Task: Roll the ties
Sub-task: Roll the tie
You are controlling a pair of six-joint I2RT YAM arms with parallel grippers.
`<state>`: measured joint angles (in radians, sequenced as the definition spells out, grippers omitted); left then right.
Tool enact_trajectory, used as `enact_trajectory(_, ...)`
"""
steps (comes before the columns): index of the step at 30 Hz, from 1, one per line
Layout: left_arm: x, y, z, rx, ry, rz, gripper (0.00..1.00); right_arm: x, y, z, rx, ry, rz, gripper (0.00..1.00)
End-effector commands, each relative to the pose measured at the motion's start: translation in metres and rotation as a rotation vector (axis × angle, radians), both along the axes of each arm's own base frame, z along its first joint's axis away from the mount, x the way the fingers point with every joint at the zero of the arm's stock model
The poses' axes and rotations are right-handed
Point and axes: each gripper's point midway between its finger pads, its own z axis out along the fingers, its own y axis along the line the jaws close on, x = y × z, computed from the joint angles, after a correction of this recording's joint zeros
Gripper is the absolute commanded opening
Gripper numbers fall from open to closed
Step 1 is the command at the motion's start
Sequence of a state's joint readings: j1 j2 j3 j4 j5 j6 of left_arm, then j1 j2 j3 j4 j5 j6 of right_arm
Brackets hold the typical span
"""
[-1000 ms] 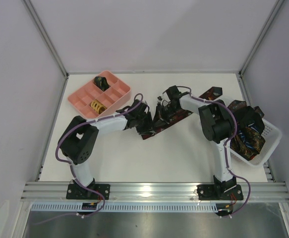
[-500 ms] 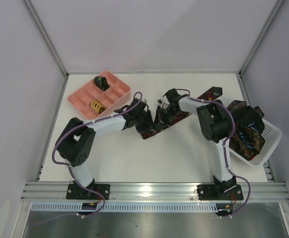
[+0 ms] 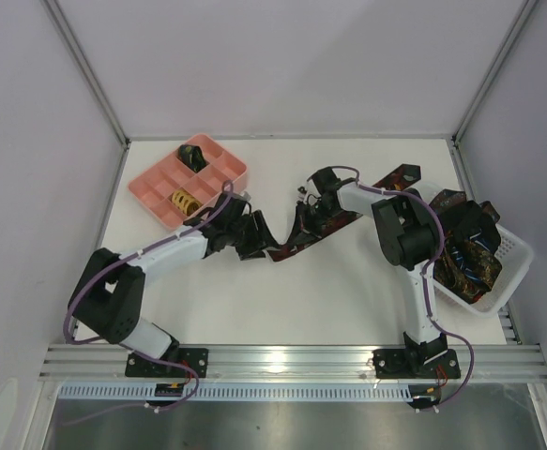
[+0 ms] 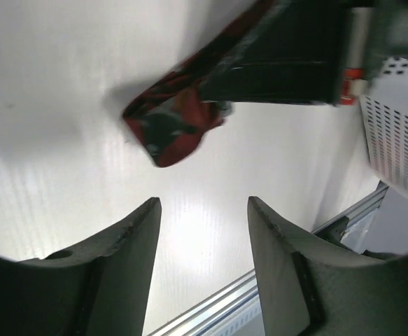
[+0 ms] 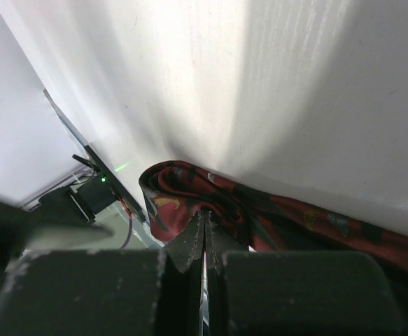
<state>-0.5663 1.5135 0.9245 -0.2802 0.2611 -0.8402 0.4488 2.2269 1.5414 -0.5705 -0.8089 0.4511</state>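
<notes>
A dark tie with red patterning [image 3: 348, 217] lies diagonally across the middle of the table, and its near end is bunched up [image 4: 172, 133]. My right gripper [image 3: 303, 217] is shut on a fold of this tie near that end. The right wrist view shows the jaws [image 5: 204, 218] closed with red fabric [image 5: 183, 189] pinched between them. My left gripper [image 3: 257, 236] is open and empty. It sits just left of the tie's end. Its fingertips [image 4: 151, 210] are apart over bare table, short of the fabric.
A pink compartment tray [image 3: 156, 187] at the back left holds a dark rolled tie [image 3: 193, 155] and a yellow rolled tie [image 3: 184, 200]. A white mesh basket [image 3: 515, 251] at the right edge holds several loose ties [image 3: 465, 244]. It also shows in the left wrist view [image 4: 399, 126].
My left arm has drawn back to the left, and its gripper has come off the tie's end. The right gripper has stayed shut on the tie.
</notes>
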Motion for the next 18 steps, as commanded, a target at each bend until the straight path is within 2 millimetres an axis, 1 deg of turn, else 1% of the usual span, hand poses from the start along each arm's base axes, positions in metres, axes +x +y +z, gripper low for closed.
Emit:
enact_trajectory(1, -0.009, -0.002, -0.009, -0.107, 0.108, 0.059, 0.60, 0.011, -0.008, -0.001, -0.063, -0.093, 0.012, 0.00)
enact_trajectory(5, 0.001, -0.010, -0.019, -0.113, 0.138, 0.073, 0.63, 0.012, -0.009, 0.001, -0.055, -0.099, 0.009, 0.00)
enact_trajectory(7, 0.007, -0.014, -0.019, -0.126, 0.142, 0.090, 0.64, 0.013, -0.009, 0.002, -0.052, -0.106, 0.008, 0.00)
enact_trajectory(8, 0.010, -0.016, -0.023, -0.124, 0.151, 0.094, 0.65, 0.013, -0.009, 0.002, -0.052, -0.106, 0.008, 0.00)
enact_trajectory(10, 0.015, -0.018, -0.023, -0.131, 0.158, 0.120, 0.65, 0.014, -0.008, 0.003, -0.046, -0.109, 0.008, 0.00)
enact_trajectory(12, 0.020, -0.017, -0.027, -0.130, 0.163, 0.154, 0.66, 0.014, -0.008, 0.003, -0.048, -0.111, 0.008, 0.00)
enact_trajectory(15, 0.019, -0.012, -0.032, -0.117, 0.171, 0.195, 0.66, 0.014, -0.009, 0.001, -0.049, -0.109, 0.007, 0.00)
enact_trajectory(16, 0.017, -0.008, -0.038, -0.112, 0.182, 0.214, 0.66, 0.014, -0.009, 0.001, -0.050, -0.104, 0.007, 0.00)
enact_trajectory(18, 0.018, -0.007, -0.039, -0.140, 0.193, 0.244, 0.65, 0.014, -0.009, 0.000, -0.050, -0.103, 0.006, 0.00)
